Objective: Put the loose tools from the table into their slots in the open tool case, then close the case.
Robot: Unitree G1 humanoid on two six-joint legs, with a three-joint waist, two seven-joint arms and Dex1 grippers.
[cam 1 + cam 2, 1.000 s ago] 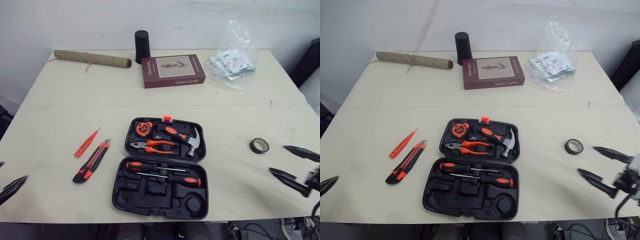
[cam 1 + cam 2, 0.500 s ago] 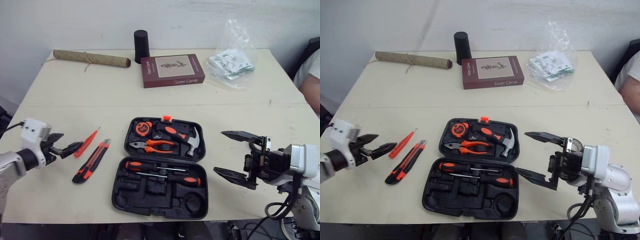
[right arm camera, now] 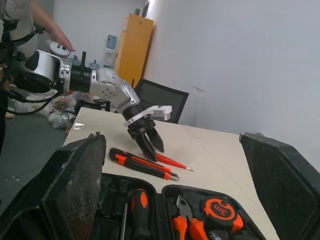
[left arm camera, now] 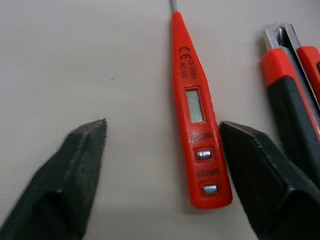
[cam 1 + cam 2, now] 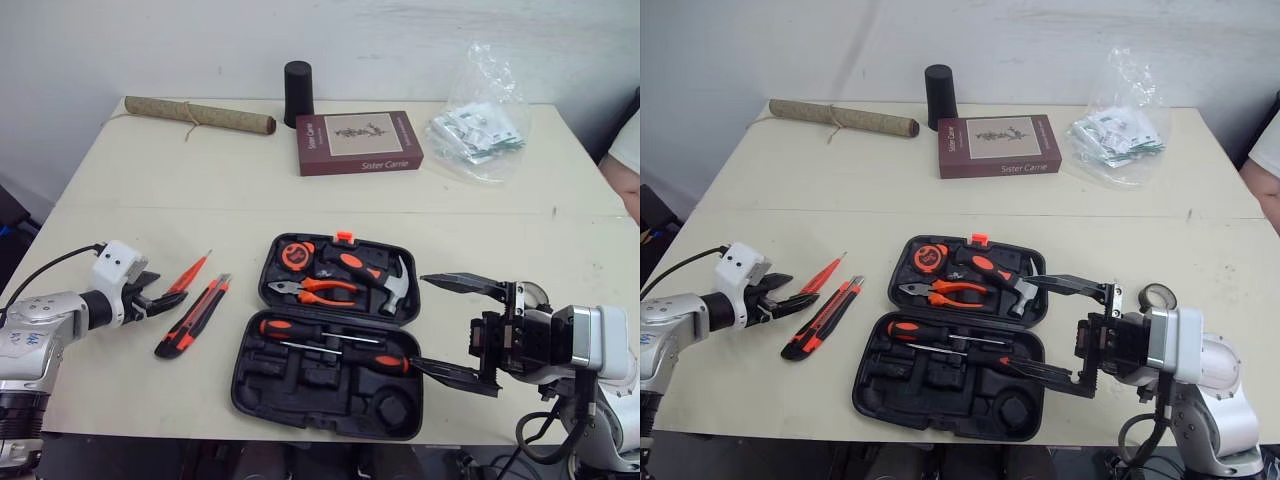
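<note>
Slim red plastic tester pen [image 4: 195,115] is bracketed, ungripped, by the spread-open left end effector [image 4: 162,127]; right end effector [image 5: 420,321] is held released at the side of the black plastic tool case [image 5: 330,380].

Tool case [image 5: 262,385] at tabletop [image 5: 150,200] front edge, centre; tester pen [image 5: 187,273] and utility knife [image 5: 192,315] left of it; book [image 5: 359,142] near back edge.

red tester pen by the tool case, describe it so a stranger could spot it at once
On the cream table, two tools lie on the robot's left of the open black tool case. It is the one farther from the case: a slim all-red pen with a thin metal tip, unlike the thicker red-and-black utility knife beside it.
</note>
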